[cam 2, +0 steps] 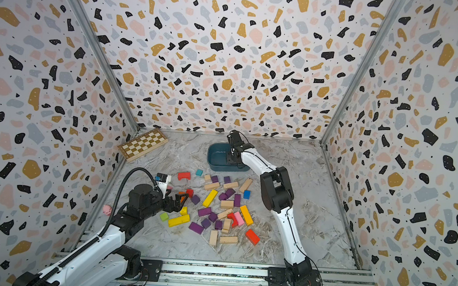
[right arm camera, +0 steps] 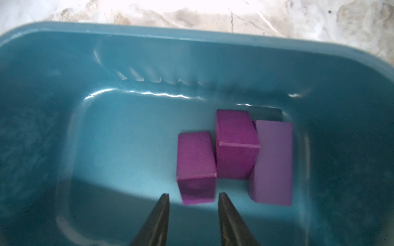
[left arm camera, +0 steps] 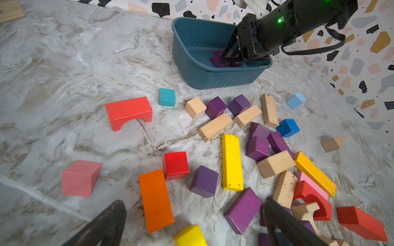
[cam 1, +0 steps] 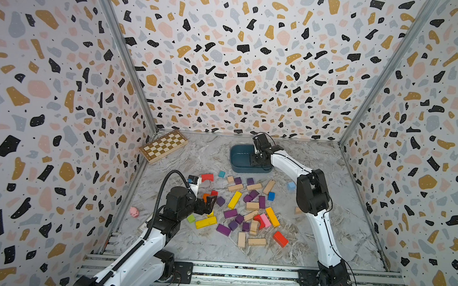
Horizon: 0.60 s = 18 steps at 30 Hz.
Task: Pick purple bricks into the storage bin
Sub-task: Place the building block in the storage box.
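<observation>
**Bench surface: contents**

Grey-veined marble-look tabletop (cam 1: 341,212); wooden chessboard (cam 1: 163,145) lies at the far left corner; teal storage bin (cam 1: 237,167) sits far centre; nearer, a loose scatter of blocks: purple bricks (cam 1: 230,213), plain wood blocks (cam 1: 256,241), a yellow bar (cam 1: 234,199), a red arch (cam 1: 207,177); a pink toy (cam 1: 134,212) lies by the left wall.

The storage bin (right arm camera: 149,64) is smooth teal plastic, glossy, with highlights along its ribbed wall. The purple bricks (right arm camera: 236,144) lying in it are painted wood, matt. The desk (left arm camera: 64,74) has a marble-patterned top with a dull sheen. The plain blocks (left arm camera: 214,126) show bare pale wood, some scuffed; the chessboard (cam 1: 164,145) looks wooden too.
</observation>
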Motion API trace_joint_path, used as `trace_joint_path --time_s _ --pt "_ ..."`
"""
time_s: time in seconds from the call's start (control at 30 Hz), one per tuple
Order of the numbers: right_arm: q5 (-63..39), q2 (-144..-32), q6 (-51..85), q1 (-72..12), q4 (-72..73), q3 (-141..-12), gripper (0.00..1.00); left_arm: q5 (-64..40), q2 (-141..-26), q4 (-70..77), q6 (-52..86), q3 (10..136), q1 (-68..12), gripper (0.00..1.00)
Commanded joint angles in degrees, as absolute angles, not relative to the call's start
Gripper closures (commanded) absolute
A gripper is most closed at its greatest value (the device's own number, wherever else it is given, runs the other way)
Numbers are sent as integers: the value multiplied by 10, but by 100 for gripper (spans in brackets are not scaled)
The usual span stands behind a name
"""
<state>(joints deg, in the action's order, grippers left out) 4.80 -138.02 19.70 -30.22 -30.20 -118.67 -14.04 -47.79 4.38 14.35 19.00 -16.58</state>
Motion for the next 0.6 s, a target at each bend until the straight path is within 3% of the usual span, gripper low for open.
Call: trace_joint_path --time_s 0.0,0.57 --pt "57 -1377 200 -300 -312 -1197 56 -136 -472 68 142 183 -168 1" --pt "65 -1359 176 -303 -327 -1215 51 -135 -472 69 142 182 -167 1"
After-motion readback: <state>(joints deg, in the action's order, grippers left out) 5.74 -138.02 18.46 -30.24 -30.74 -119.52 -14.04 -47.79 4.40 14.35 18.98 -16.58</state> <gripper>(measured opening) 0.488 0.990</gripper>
